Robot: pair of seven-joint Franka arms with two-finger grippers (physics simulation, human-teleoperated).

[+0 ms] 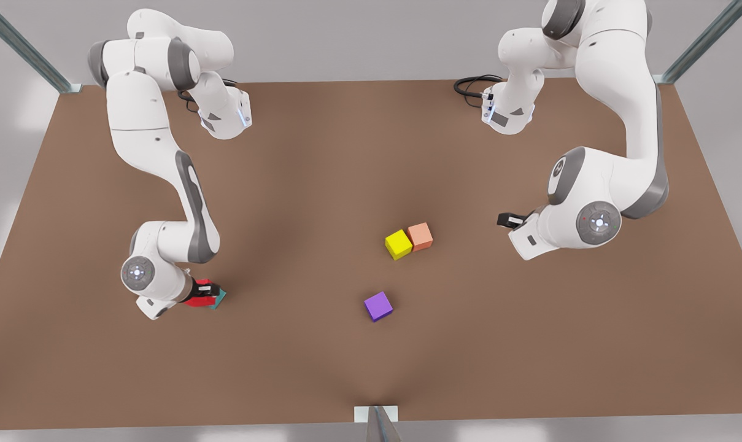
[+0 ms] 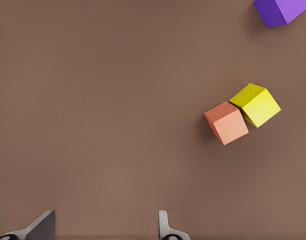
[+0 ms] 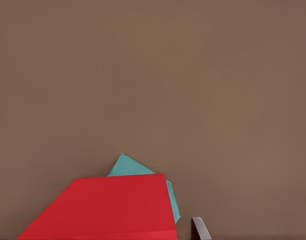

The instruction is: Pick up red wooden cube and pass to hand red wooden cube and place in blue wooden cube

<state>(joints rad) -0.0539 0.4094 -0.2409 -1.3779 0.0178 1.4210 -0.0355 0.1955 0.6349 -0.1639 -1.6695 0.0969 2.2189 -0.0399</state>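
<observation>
Here we see right pincer (image 1: 206, 293) open around red wooden cube (image 1: 197, 298), sitting atop blue wooden cube (image 1: 218, 299). Left pincer (image 1: 509, 220) spread, empty, above surface (image 1: 321, 172), waiting.

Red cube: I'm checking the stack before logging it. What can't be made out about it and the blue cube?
- Front view: the right end effector covers part of the red cube; the blue cube shows just a corner.
- Right wrist view: the picture's edge cuts the red cube, which hides most of the blue cube; contact between them is unclear.
</observation>
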